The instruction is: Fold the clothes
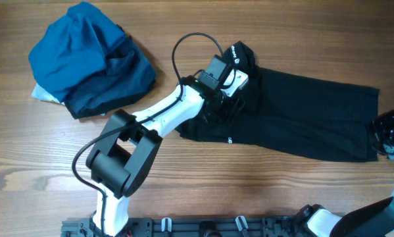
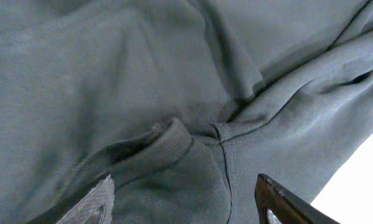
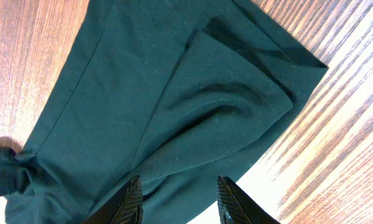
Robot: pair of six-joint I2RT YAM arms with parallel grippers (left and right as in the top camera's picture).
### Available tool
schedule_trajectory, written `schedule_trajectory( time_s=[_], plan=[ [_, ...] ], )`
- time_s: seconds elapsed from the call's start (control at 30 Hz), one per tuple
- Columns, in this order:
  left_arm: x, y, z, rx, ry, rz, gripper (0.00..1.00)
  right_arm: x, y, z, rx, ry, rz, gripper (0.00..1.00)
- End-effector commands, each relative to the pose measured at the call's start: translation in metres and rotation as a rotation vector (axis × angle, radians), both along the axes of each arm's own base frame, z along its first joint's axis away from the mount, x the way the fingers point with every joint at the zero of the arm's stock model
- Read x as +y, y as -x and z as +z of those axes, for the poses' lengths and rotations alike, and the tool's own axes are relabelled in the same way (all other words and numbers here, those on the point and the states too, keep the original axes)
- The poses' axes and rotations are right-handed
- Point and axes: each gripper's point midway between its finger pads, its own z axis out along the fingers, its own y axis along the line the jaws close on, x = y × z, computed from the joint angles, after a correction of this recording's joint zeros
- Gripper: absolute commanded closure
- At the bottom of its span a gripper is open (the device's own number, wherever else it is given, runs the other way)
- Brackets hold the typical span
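The clothes are one black shirt [image 1: 308,112] lying in a long folded band across the table, with white lettering [image 1: 235,54] at its upper left end. My left gripper [image 1: 235,82] hovers over that end, open. In the left wrist view its fingers [image 2: 89,202] stand wide apart above the ribbed collar [image 2: 170,146], and no fabric is pinched. My right gripper [image 1: 389,135] is at the shirt's right edge. In the right wrist view it [image 3: 180,202] is open above a folded layer of the shirt [image 3: 142,93], close to the hem.
A bright-blue and navy bundle of garments [image 1: 88,56] lies at the back left with something white [image 1: 42,95] under it. A black cable [image 1: 183,46] loops above the left arm. Bare wooden table [image 1: 282,191] lies in front of the shirt.
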Motion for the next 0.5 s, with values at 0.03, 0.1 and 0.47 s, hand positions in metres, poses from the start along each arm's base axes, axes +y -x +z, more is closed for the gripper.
schedule_trajectory(
  time_s=[0.03, 0.1, 0.47],
  plan=[
    [-0.007, -0.009, -0.002, -0.105, -0.056, 0.014, 0.41, 0.005, -0.002, -0.004, -0.008, -0.029, 0.010, 0.61],
    [-0.013, -0.007, -0.003, -0.128, -0.055, -0.016, 0.45, 0.006, -0.002, -0.004, -0.007, -0.030, 0.011, 0.61],
    [-0.013, -0.004, -0.024, -0.227, -0.206, -0.037, 0.68, 0.009, -0.005, -0.003, -0.025, -0.047, 0.018, 0.61]
  ],
)
